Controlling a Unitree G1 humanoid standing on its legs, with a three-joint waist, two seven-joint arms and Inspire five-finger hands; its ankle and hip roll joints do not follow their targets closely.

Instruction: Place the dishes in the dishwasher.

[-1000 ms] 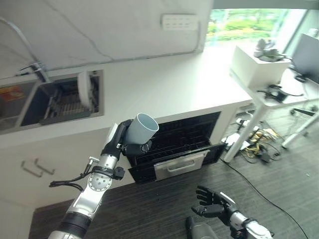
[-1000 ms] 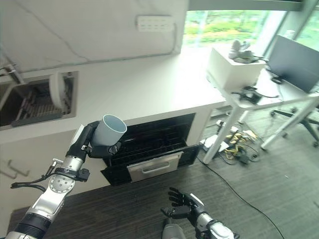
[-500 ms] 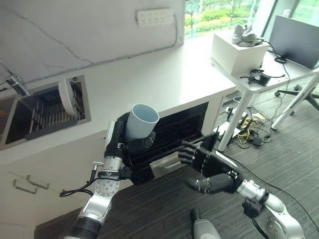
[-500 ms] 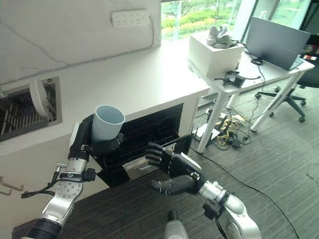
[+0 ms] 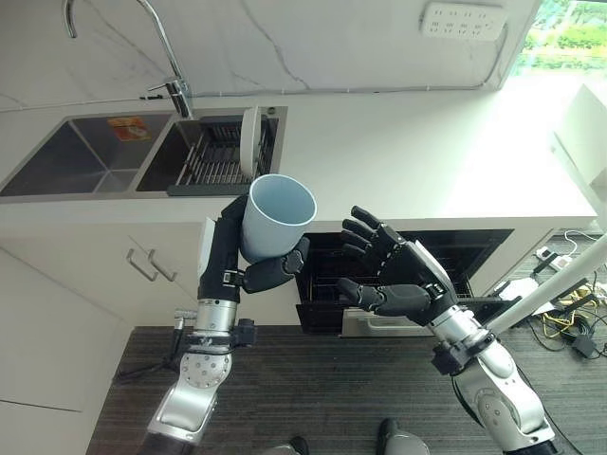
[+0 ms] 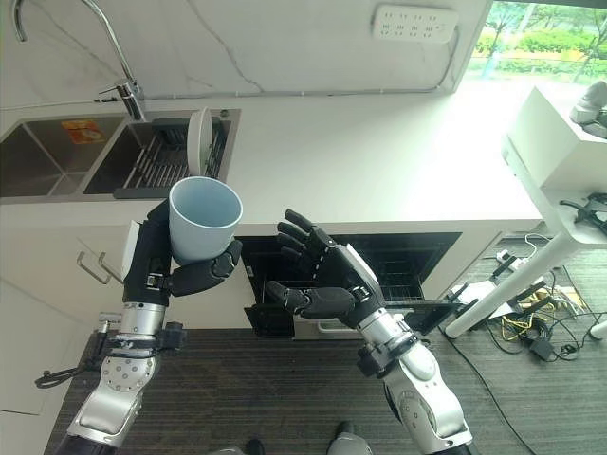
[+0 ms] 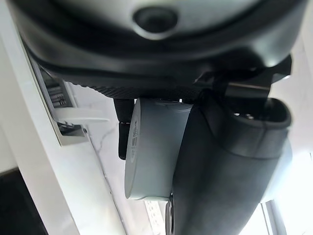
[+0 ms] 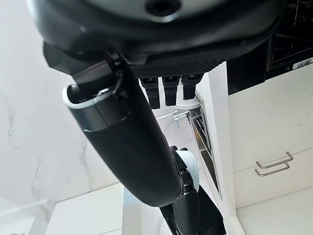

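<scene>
1. Item held: pale blue-grey ceramic cup (image 5: 277,215), upright, mouth up, empty as far as its inside shows. Location: in the air in front of the white countertop (image 5: 408,152), above and left of the dishwasher opening.
2. Left hand (image 5: 248,265): fingers and thumb curled round the cup's lower body; the left wrist view shows the cup wall against the palm.
3. Right hand (image 5: 394,282): fingers spread and straight, palm turned toward the cup, just beside it but apart; holds nothing.
4. Destination: black built-in dishwasher (image 5: 436,254) under the counter, door down, dark wire rack (image 6: 398,275) partly visible behind the right hand.
5. Other stock: white round plate (image 5: 250,142) standing on edge in the dark drying rack (image 5: 213,161) in the steel sink (image 5: 85,161); not yet loaded.
6. Step in hand (judgement): carrying the cup toward the dishwasher, with perhaps a handover to the right hand.
7. Next move calls for: bringing the right hand to the cup to take hold of it, turning it mouth down, and seating it between the wires before letting go.
</scene>
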